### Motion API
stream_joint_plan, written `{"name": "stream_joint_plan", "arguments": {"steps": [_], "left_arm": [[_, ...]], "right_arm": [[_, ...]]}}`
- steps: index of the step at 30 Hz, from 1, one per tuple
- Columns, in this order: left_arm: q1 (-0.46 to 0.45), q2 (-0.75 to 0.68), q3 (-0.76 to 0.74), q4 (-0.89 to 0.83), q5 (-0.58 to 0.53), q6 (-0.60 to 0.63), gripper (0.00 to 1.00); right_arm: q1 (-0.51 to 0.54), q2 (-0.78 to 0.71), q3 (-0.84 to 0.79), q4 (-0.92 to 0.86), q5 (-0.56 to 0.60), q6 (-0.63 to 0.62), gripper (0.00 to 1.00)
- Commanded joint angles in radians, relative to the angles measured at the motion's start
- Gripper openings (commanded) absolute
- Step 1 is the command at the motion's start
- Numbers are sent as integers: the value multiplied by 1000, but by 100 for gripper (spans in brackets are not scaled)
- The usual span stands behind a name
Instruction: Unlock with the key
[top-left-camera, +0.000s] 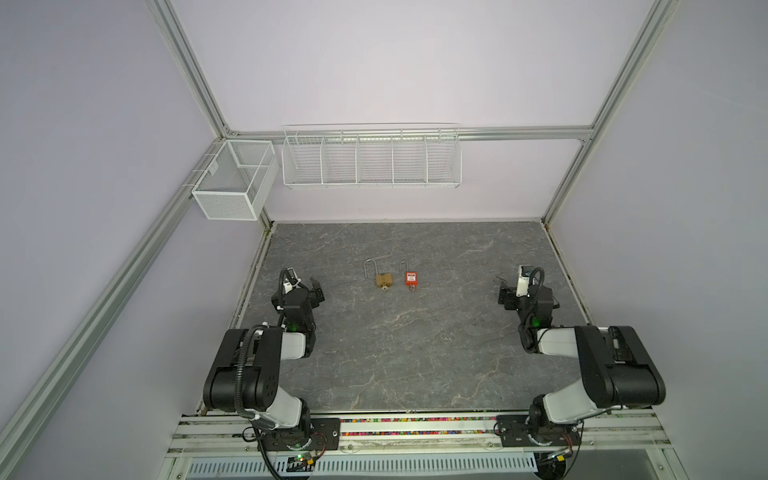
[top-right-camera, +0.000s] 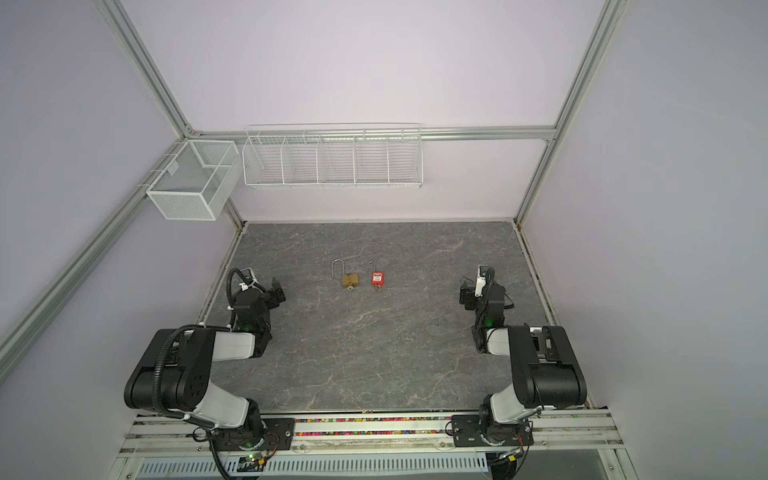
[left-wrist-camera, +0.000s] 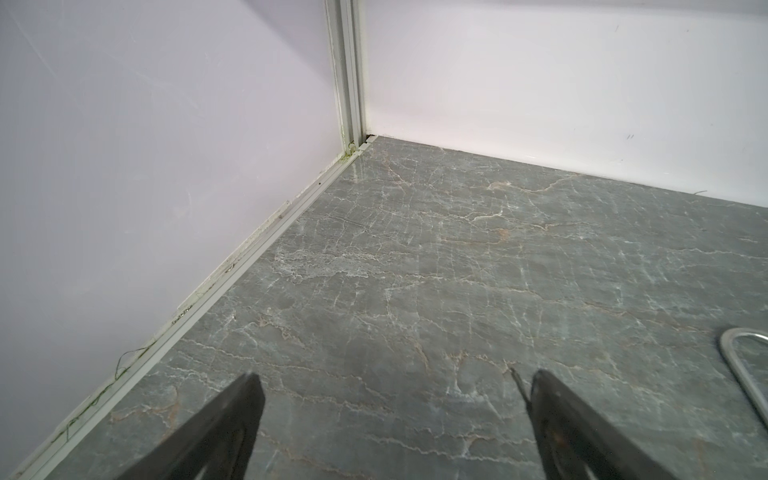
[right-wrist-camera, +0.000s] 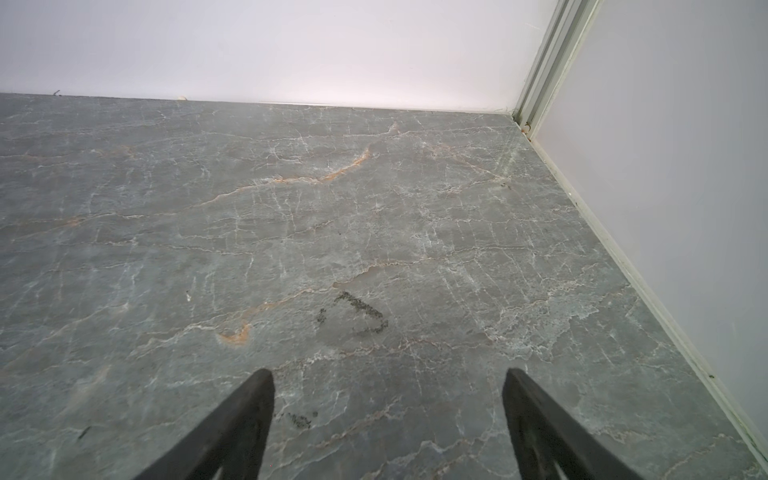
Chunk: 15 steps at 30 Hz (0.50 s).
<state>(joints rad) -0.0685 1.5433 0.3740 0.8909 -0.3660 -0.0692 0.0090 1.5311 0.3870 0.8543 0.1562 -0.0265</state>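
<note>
Two padlocks lie side by side at the table's middle in both top views. The brass padlock (top-left-camera: 384, 279) (top-right-camera: 350, 279) has a key (top-left-camera: 386, 287) in its near end, and its steel shackle (top-left-camera: 370, 268) (left-wrist-camera: 748, 380) stands off to the body's left. The red padlock (top-left-camera: 411, 278) (top-right-camera: 377, 278) also has a small key (top-left-camera: 411, 288) at its near end. My left gripper (top-left-camera: 316, 291) (left-wrist-camera: 395, 374) is open and empty, left of the locks. My right gripper (top-left-camera: 505, 297) (right-wrist-camera: 387, 371) is open and empty, far to their right.
The grey marble table (top-left-camera: 415, 353) is walled at the left, back and right. A white mesh basket (top-left-camera: 232, 178) and a long wire rack (top-left-camera: 372, 160) hang on the walls above the back edge. Both arm bases sit on the front rail (top-left-camera: 415, 428).
</note>
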Motion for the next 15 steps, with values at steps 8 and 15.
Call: {"name": "stream_joint_plan", "arguments": {"steps": [8,15], "left_arm": [[-5,10,6,45,6,21,99],[-5,9,5,45,5,21,99]], "right_arm": [[2,-8,1,-3,-13,0,88],[3,-6,4,-8,-15,0,88]]}}
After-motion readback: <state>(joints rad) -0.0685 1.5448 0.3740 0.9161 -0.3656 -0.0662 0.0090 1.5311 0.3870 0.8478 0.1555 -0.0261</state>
